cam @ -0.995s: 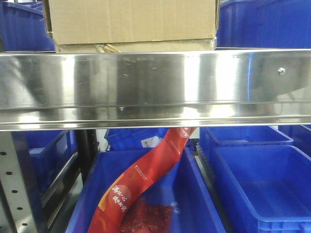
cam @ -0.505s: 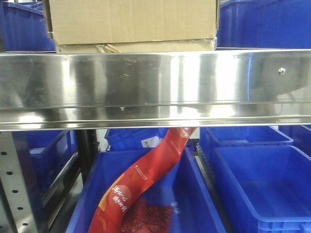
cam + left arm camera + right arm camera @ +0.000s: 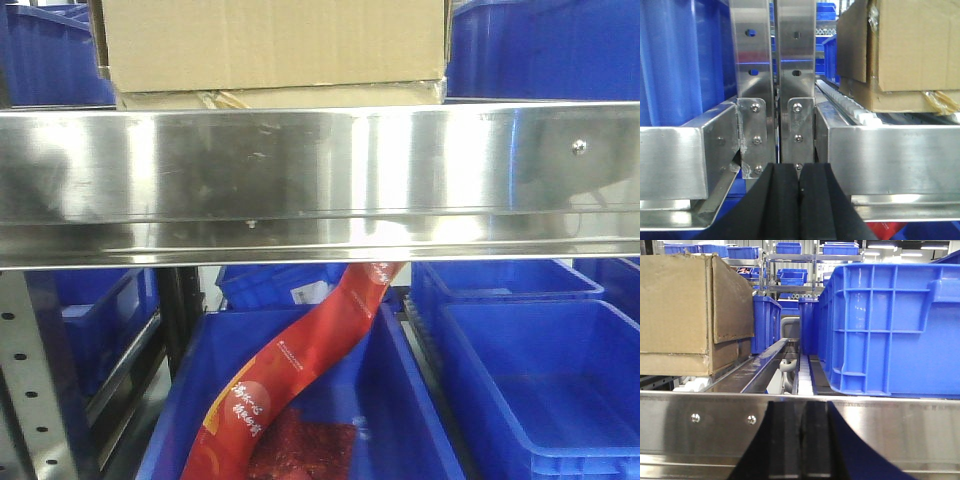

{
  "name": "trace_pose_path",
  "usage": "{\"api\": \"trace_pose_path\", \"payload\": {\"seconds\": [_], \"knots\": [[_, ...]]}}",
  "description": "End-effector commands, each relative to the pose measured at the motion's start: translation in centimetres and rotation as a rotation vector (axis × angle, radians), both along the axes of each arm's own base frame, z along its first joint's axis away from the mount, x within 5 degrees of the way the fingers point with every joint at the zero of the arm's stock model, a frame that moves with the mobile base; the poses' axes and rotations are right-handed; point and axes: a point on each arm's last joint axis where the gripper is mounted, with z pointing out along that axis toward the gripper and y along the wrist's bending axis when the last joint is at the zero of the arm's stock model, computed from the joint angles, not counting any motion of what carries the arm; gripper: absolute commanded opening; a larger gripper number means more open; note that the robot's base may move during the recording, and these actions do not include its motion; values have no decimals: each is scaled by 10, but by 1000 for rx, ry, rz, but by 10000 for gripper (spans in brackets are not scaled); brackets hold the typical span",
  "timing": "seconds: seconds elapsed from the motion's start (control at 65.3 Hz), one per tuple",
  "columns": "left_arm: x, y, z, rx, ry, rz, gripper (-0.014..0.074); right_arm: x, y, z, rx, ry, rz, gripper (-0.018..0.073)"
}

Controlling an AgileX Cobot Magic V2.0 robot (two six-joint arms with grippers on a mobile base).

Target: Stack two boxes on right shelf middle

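The large brown box [image 3: 270, 40] rests on top of the flatter box [image 3: 300, 97] on the steel shelf, behind its mirror-like lip [image 3: 320, 180]. In the left wrist view the stack is at the upper right: the large box [image 3: 910, 40] over the flatter one [image 3: 890, 100], with torn tape [image 3: 940, 100] hanging. In the right wrist view the stack [image 3: 685, 305] is at the left. My left gripper [image 3: 800, 175] is shut and empty in front of the uprights [image 3: 755, 75]. My right gripper [image 3: 801, 425] is shut and empty in front of the lip [image 3: 705, 425].
A blue bin [image 3: 890, 325] stands on the shelf right of the boxes, across a roller track [image 3: 802, 365]. Under the shelf are blue bins [image 3: 540, 380]; one holds a red packaging strip [image 3: 300, 360]. A perforated grey upright [image 3: 30, 380] is at the lower left.
Only the reflections in the shelf lip have shifted slightly. The boxes have not moved.
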Motion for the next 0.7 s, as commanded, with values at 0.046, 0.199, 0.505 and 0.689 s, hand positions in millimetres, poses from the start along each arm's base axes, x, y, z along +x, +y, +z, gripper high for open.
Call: {"api": "trace_pose_path", "payload": {"seconds": [0.046,0.199,0.505,0.689], "knots": [[-1,0,2,-6,-23,4,-111,-1,0,2,0,-24,1,-161],[-1,0,2,-5,-26,4,-111,-1,0,2,0,-24,1,-161],[-1,0,2,-5,-26,4,-111,-1,0,2,0,-24,1,-161],[-1,0,2,-5,-26,4,-111,-1,0,2,0,-24,1,-161]]}}
